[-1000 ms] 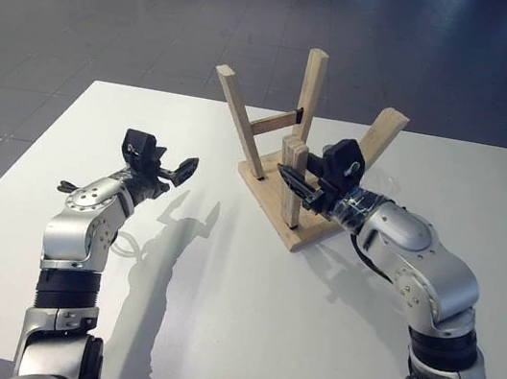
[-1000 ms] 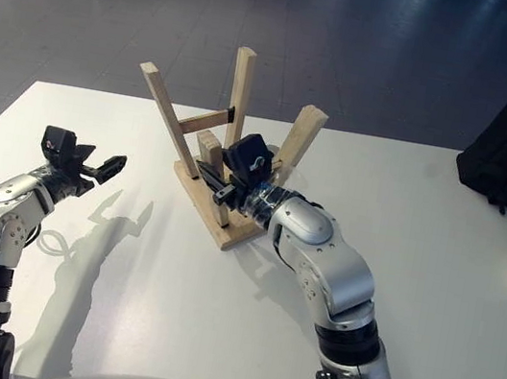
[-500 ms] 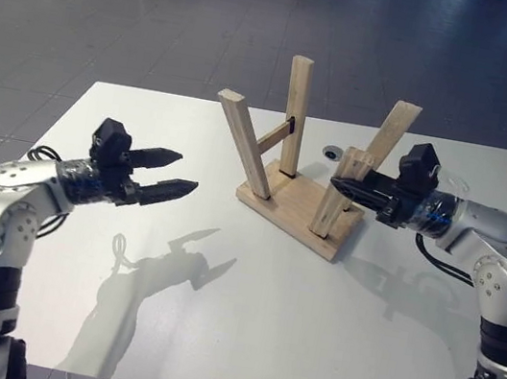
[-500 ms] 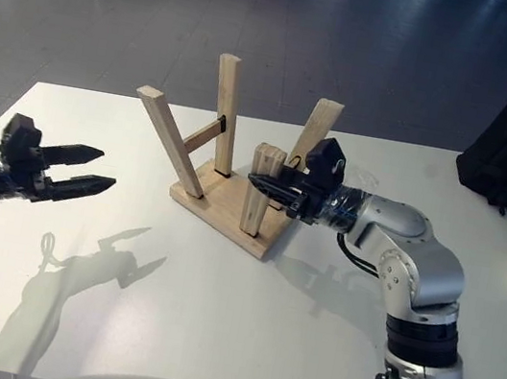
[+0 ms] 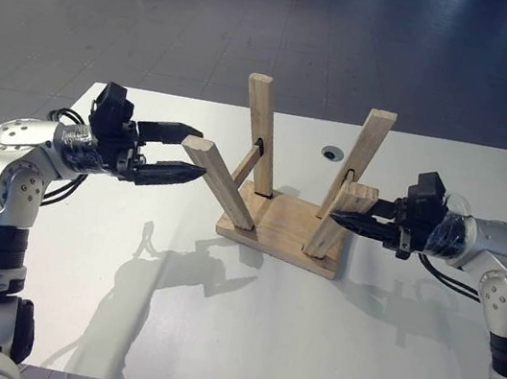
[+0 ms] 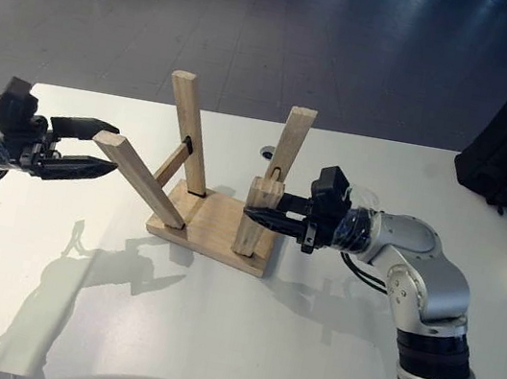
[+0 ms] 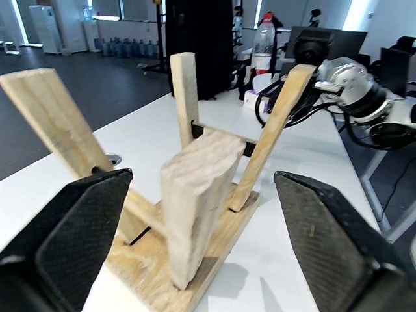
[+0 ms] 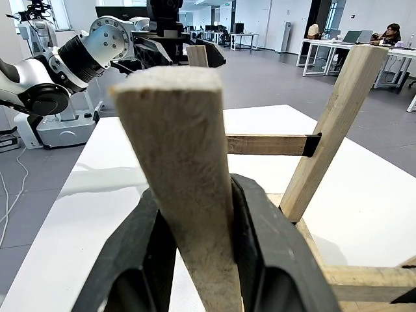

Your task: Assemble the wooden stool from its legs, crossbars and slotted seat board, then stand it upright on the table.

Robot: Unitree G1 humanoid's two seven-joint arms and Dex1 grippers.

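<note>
The wooden stool [image 5: 266, 232] sits upside down at the centre of the head view. Its seat board [image 5: 288, 246] lies flat on the white tabletop [image 5: 209, 338] and four legs point up. A crossbar [image 5: 258, 151] joins the upright rear leg [image 5: 255, 132] to the slanted leg [image 5: 220, 184], which leans toward the left of the frame. A second crossbar [image 8: 266, 144] shows in the right wrist view.

The right hand [image 5: 338, 220] comes in level from the right of the frame. It is closed on the near-right leg [image 5: 350, 198] close to its top end, with a finger [image 8: 260, 260] pressed against each side of the wood.

The left hand [image 5: 199, 152] reaches in from the left of the frame with its fingers [image 7: 78, 227] spread wide. The top end of the slanted leg lies between the fingertips, and there is clear space on both sides in the left wrist view, so nothing is gripped. The two hands are well apart, on opposite sides of the stool.
</note>
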